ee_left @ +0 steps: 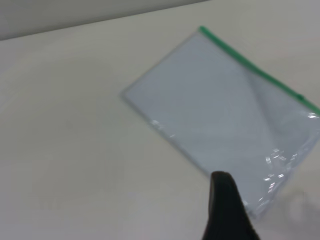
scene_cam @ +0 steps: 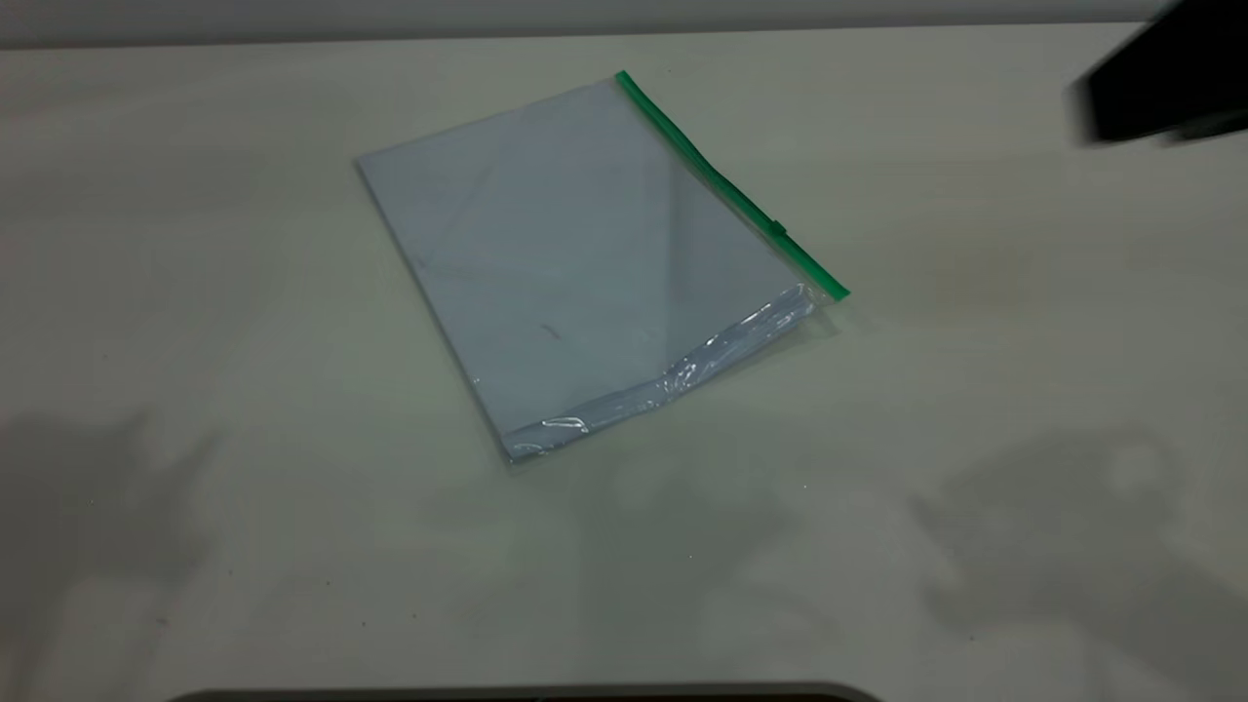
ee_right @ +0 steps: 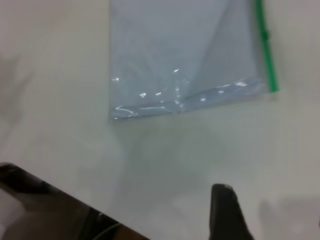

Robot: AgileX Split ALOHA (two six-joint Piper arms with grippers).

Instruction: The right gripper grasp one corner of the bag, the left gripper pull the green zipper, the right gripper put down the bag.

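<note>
1. The right gripper (ee_right: 226,212) shows in its own wrist view as a single dark fingertip at the picture's edge, hanging above bare table and well apart from the bag. It is partly open, though only one finger is visible. In the exterior view, a blurred black shape at the upper right corner is probably part of the right arm (scene_cam: 1160,83).
2. The left gripper (ee_left: 226,210) likewise shows as one dark finger in its wrist view, with the bag's crinkled short edge beyond it. It is open. It holds nothing.
3. The bag (scene_cam: 585,263) lies flat on the pale table (scene_cam: 195,341), turned at an angle and touched by neither gripper. A pale bluish sheet shows through the clear plastic.
4. The green zipper (scene_cam: 726,185) runs along the bag's long edge on the right arm's side, with its small slider tab (scene_cam: 778,227) sitting nearer the crinkled end.
5. Judging by this, the first step is in hand and no grasp has been made.
6. The next move calls for the right gripper to descend on the corner of the bag (scene_cam: 824,292) where the green strip ends, and pinch it.
</note>
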